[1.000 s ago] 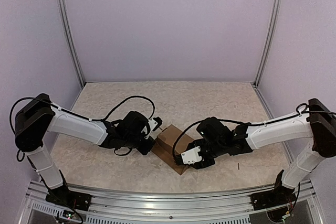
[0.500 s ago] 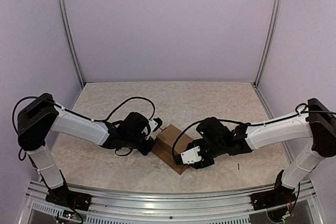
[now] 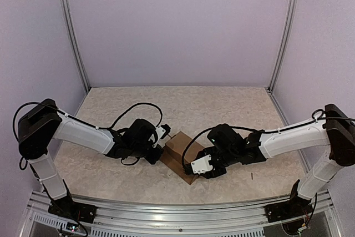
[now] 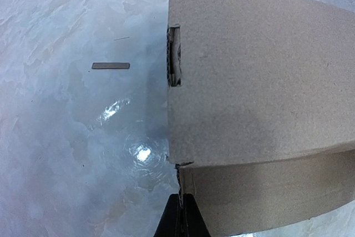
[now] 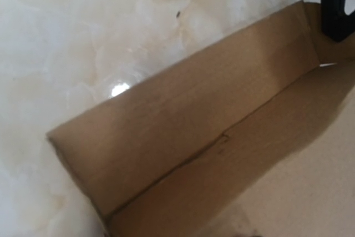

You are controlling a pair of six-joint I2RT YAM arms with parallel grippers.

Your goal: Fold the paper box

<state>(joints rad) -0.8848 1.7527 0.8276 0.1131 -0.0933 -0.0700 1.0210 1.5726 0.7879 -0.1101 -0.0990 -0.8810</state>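
Brown paper box (image 3: 178, 149) — left gripper (image 4: 181, 217) pressed tightly together at its corner, right gripper (image 3: 194, 170) over it, finger spread impossible to tell.

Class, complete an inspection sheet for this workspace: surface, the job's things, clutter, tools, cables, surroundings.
Surface: pale marbled table, with glare spots.
Job's things: paper box, brown cardboard, partly folded, between both arms.
Clutter: small dark strip beside the box; dark speck near the right arm.
Tools: left tool shut at the box's edge; right tool over the box's open inside, opening unclear.
Cables: black cable looping over the left arm; second cable by the right tool.
Surroundings: lilac walls, metal posts.
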